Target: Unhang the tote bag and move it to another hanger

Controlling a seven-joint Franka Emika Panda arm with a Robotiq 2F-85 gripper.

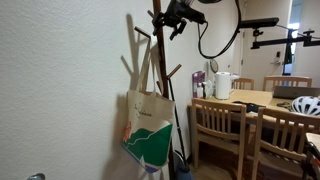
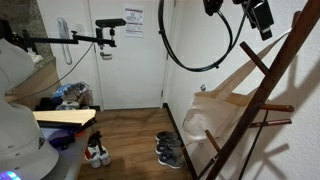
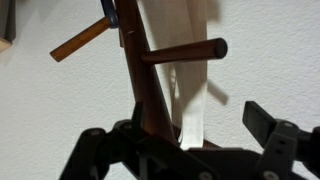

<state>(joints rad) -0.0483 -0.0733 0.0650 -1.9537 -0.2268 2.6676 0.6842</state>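
Observation:
The cream tote bag (image 1: 148,130) with its green-teal print hangs against the wall on the dark-brown coat stand (image 1: 160,60), and shows in both exterior views (image 2: 225,110). Its long handles run up the pole. A short lower peg (image 1: 174,71) slants up from the pole beside the bag's top. My gripper (image 1: 176,14) is high at the top of the stand (image 2: 260,15). In the wrist view it is open (image 3: 180,135), with the pale handle strap (image 3: 190,95) hanging between the fingers, next to the pole (image 3: 135,80) and a peg (image 3: 185,50).
A wooden dining table (image 1: 255,98) with chairs (image 1: 215,125) stands close beside the coat stand, bearing a white paper towel roll and a helmet (image 1: 306,105). Shoes (image 2: 170,150) lie on the wood floor by the door. The wall is right behind the stand.

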